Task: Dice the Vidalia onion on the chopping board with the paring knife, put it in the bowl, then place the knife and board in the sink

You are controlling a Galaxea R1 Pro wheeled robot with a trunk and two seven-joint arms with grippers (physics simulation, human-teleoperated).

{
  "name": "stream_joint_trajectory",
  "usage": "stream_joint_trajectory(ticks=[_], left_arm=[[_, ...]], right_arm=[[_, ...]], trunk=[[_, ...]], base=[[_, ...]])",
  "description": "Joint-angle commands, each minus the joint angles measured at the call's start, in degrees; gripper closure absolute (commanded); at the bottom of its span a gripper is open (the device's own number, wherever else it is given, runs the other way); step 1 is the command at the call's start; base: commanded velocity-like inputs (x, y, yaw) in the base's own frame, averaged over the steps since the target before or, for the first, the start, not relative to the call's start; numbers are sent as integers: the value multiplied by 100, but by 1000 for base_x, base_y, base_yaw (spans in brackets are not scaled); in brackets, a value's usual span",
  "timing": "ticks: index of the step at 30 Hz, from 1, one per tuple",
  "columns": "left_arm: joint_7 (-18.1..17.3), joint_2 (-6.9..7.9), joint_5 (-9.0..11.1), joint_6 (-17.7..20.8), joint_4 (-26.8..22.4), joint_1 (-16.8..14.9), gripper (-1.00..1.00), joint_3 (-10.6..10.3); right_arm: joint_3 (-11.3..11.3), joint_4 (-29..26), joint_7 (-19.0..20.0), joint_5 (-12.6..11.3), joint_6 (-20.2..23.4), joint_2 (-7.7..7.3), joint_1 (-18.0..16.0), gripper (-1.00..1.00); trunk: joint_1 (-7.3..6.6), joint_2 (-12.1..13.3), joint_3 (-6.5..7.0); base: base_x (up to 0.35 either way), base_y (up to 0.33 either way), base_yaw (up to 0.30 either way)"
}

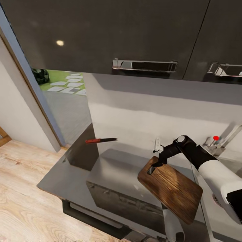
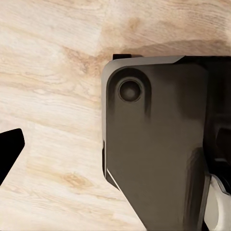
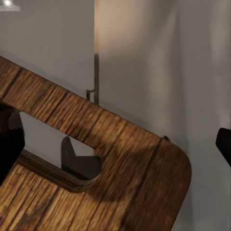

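The chopping board (image 1: 171, 190) lies on the worktop (image 1: 67, 178) by the right claw (image 1: 155, 166), which is open over the board at its handle cut-out; in the right wrist view the cut-out (image 3: 72, 161) lies between the two dark fingertips (image 3: 9, 139), and the board (image 3: 120, 159) runs slantwise across them. If the grip is taken at one end, most of the board's weight will hang away from the claw, so a slip or a swing about the grip point is judged the main risk, above all if the arm is turned quickly. The board lies flat on the steel surface beside the tap (image 1: 222, 141), and a corner could strike the basin rim or the tap if it is moved without being kept level. Farther off, the paring knife (image 1: 100, 140) rests at the back of the worktop by the wall, well apart from the board, and its transfer to the sink is judged outstanding. The left claw (image 2: 9, 154) is open; one dark tip is seen over the wooden floor (image 2: 53, 72).
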Motion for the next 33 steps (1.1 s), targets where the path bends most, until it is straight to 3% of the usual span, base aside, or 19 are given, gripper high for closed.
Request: stream_joint_trajectory(ticks=[1, 33], left_arm=[[0, 0, 1, -18, 3, -3, -100, 8], [0, 1, 1, -18, -1, -3, -100, 8]], right_arm=[[18, -11, 15, -5, 60, -5, -5, -100], [27, -15, 15, -4, 60, 4, -6, -100]], trunk=[[3, -11, -20], [3, -11, -317]], base=[[0, 0, 0], [0, 0, 0]])
